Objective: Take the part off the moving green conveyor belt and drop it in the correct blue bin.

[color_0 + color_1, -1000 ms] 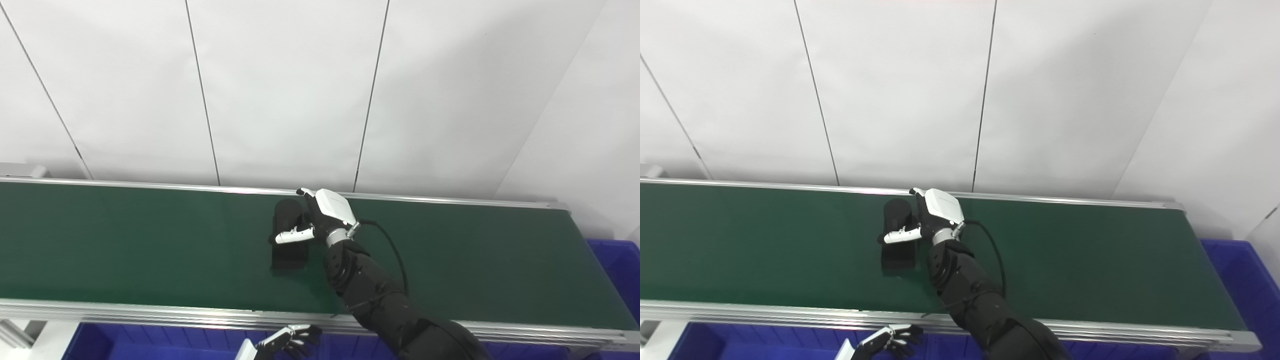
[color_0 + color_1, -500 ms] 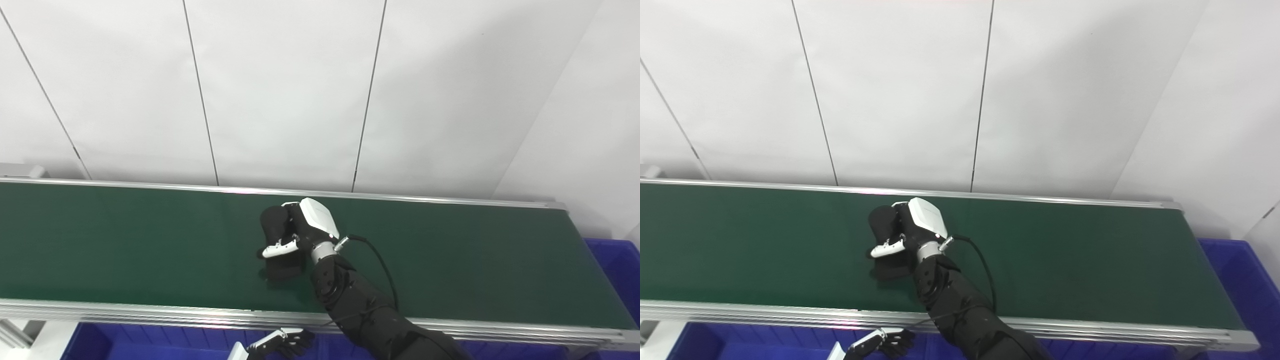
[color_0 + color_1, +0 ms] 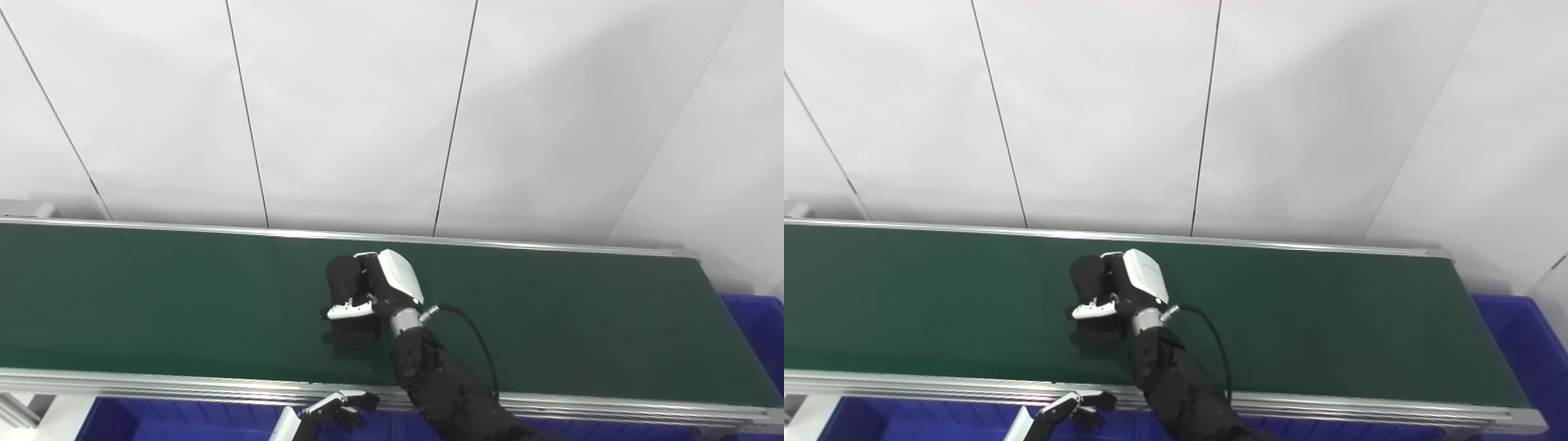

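Note:
A black oblong part (image 3: 344,278) is at the middle of the green conveyor belt (image 3: 153,294). My right hand (image 3: 383,288) is shut on the part, fingers curled over its top and thumb across its near side, and the part looks tilted up from the belt. The same grasp shows in the right eye view (image 3: 1127,288). My left hand (image 3: 334,409) hangs below the belt's near rail, fingers loosely curled and holding nothing.
A blue bin (image 3: 756,331) sits past the belt's right end. More blue bins (image 3: 184,422) lie under the near rail along the bottom edge. Metal rails (image 3: 184,384) border the belt. A white panelled wall stands behind.
My right hand closed on the black part and pulled back toward the near side, tipping the part upright. The left hand shifted slightly below the rail.

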